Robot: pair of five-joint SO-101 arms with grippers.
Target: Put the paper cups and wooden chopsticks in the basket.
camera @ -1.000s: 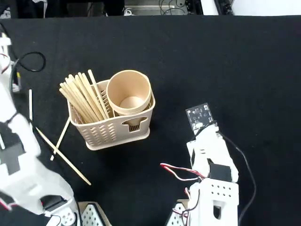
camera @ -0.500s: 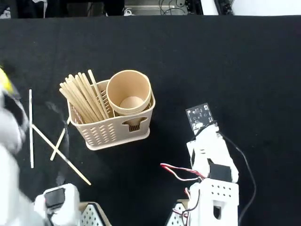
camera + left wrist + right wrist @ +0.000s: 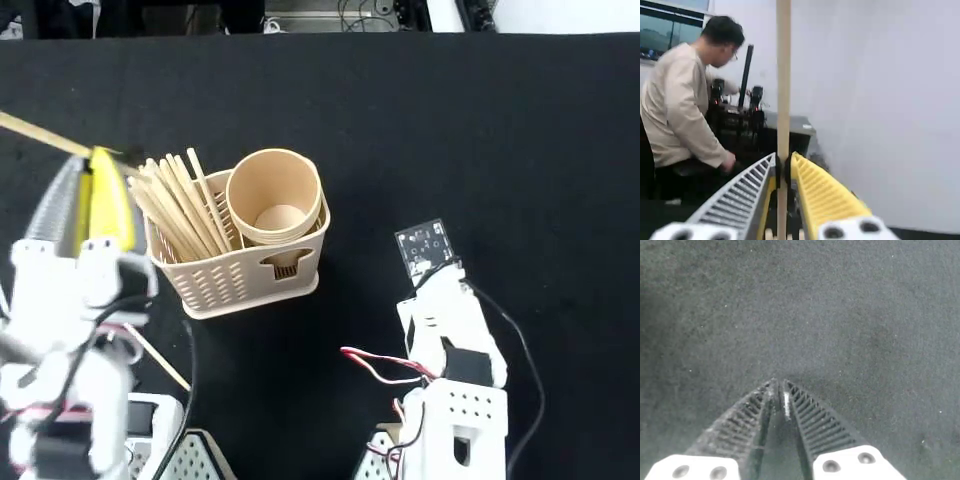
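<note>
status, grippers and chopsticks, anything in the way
Left gripper shut on held chopstick, beside the basket. Right gripper shut, empty. Loose chopstick lies on the table.

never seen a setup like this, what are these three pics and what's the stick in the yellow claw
Two small robot arms stand at a black table: left arm, right arm. The high view looks down from above; the other two pictures come from a camera on each arm's wrist. The left gripper is shut on a wooden chopstick, held up beside the basket. The basket holds paper cups and a bundle of chopsticks. A loose chopstick lies on the table. The right gripper is shut, empty, over bare table.
</note>
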